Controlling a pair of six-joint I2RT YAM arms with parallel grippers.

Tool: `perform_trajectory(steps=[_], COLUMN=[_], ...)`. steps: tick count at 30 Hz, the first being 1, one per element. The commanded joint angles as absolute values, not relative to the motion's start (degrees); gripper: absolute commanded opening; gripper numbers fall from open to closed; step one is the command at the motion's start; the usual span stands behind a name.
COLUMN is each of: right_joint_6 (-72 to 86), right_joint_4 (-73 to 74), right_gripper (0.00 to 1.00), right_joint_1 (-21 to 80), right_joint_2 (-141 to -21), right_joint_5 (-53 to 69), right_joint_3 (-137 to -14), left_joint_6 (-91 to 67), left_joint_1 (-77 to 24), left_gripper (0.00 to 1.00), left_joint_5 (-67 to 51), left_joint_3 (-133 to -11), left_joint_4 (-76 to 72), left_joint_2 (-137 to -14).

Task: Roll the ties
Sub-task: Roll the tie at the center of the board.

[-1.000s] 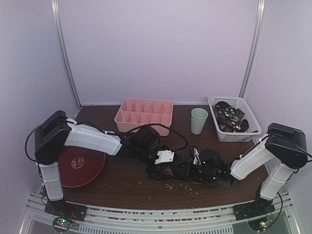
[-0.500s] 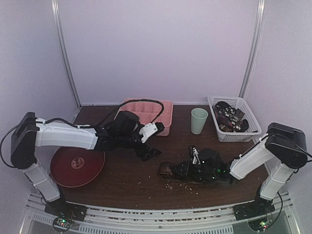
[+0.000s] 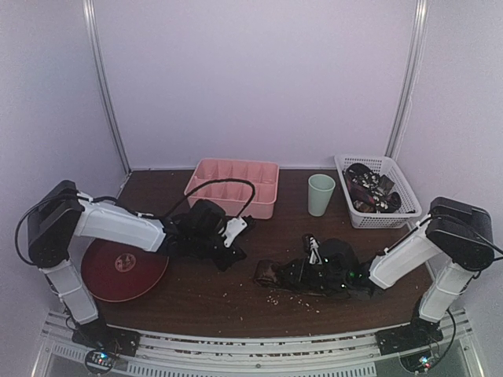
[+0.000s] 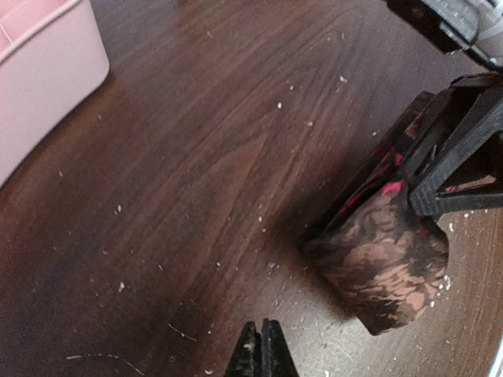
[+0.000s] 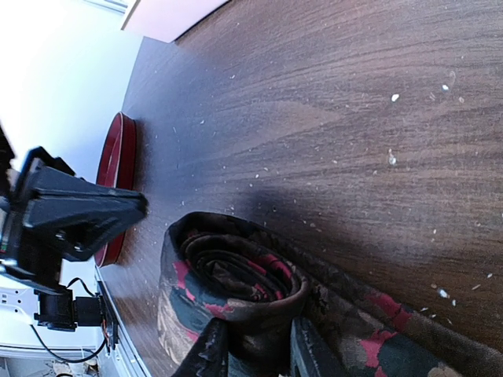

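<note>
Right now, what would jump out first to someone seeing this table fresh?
The rolled tie, a dark coil with red and tan patches, sits at mid-table, pinched by the right fingers. The left fingers hang shut and empty just left of it. At the back right, a white basket holds more ties.

We see the left gripper low over the bench, apart from the partly rolled tie at the right gripper. Behind stand a pink tray, green cup and white basket of ties; a red plate lies at far left.
</note>
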State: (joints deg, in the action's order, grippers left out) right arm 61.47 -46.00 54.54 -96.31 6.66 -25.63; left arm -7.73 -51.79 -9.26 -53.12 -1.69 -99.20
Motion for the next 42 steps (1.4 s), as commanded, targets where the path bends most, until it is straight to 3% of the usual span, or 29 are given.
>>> perform_trajectory(steps=[1, 20, 42], right_joint_6=[60.3, 58.4, 53.5], right_joint_4=[-40.1, -36.4, -29.6], right_gripper=[0.29, 0.30, 0.29], right_joint_1=[54.4, 54.3, 55.2], right_joint_2=[-96.3, -94.1, -91.9], right_joint_5=[4.9, 3.2, 2.6], right_joint_3=[-25.6, -26.3, -29.2], left_joint_6=[-12.7, -20.4, -22.0], left_joint_1=[-51.8, -53.8, -55.4], left_gripper=[0.00, 0.00, 0.00], left_joint_5=[-10.3, -21.7, -26.1], left_joint_3=[-51.5, -48.4, -54.3], left_joint_4=[-6.3, -22.7, -21.8], left_joint_2=[-101.2, -108.3, -108.9])
